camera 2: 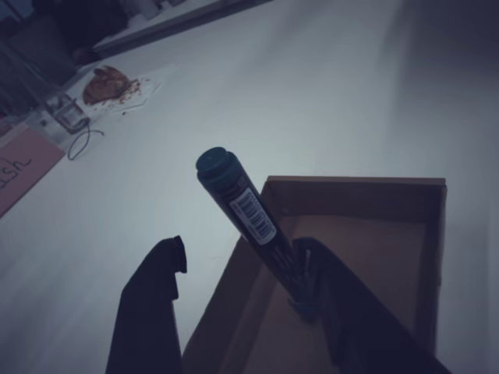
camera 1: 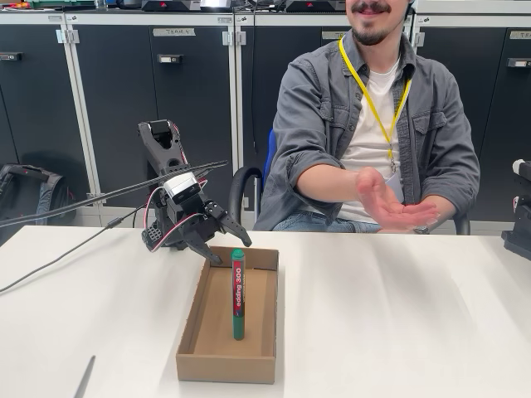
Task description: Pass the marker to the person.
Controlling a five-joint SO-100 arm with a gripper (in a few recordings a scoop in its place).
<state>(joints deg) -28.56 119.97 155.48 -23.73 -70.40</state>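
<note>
A green marker (camera 1: 238,290) with a red label band stands upright inside a shallow cardboard box (camera 1: 224,365) on the white table. My gripper (camera 1: 232,250) is open at the marker's top end, one finger on each side of the cap. In the wrist view the marker (camera 2: 245,206) rises between the two dark fingers (camera 2: 156,296), close against the right one, with the box (camera 2: 437,234) below. The person (camera 1: 373,108) sits behind the table and holds an open hand (camera 1: 390,203), palm up, over the far edge to the right of my arm.
A thin black cable (camera 1: 75,249) runs across the table's left side to the arm. A dark device (camera 1: 521,224) stands at the right edge. A grey strip (camera 1: 85,377) lies at the front left. Dark cabinets stand behind.
</note>
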